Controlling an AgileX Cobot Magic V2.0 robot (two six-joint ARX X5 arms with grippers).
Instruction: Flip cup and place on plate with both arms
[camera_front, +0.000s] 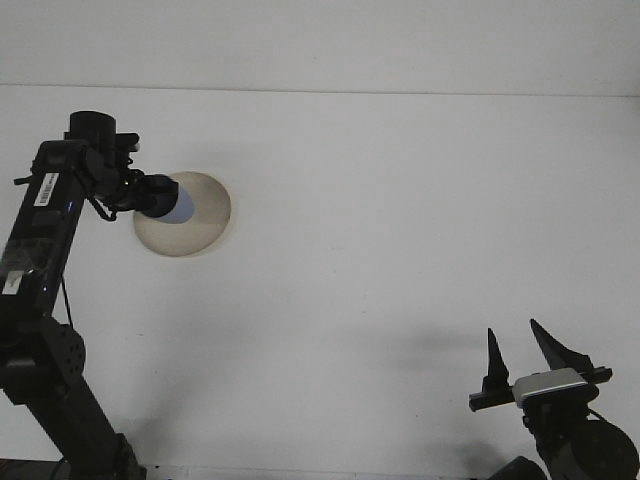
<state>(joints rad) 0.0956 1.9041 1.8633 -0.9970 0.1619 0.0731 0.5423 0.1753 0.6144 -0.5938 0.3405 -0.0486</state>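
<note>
Item: cup (170, 199). Small, pale blue body, partly hidden by the dark gripper; which end is the mouth and which the base cannot be told. It is held at the end of the left gripper (150, 194), lying roughly sideways over the left edge of the plate (195, 222). Whether it touches the plate or hangs just above it is not clear from this view.

Item: plate. Round, beige, shallow, on the white desk (400, 220) toward the far left.

Item: left gripper. Jaws closed around the cup's pale blue body; the fingers themselves merge with the rest of the dark gripper and are hard to pick apart.

Item: right gripper (520, 355). Low at the near right, well apart from the cup and plate. Jaws spread wide, holding nothing.

Handling notes, as judgement: the cup looks light and rigid, carried easily by one arm. A smooth, hard surface is likely, so it could slip or twist in a loose hold. Best grip is across the side wall near the middle, leaving mouth and base clear. It should be set down gently, since a hard cup on a hard plate may chip or skid.
</note>
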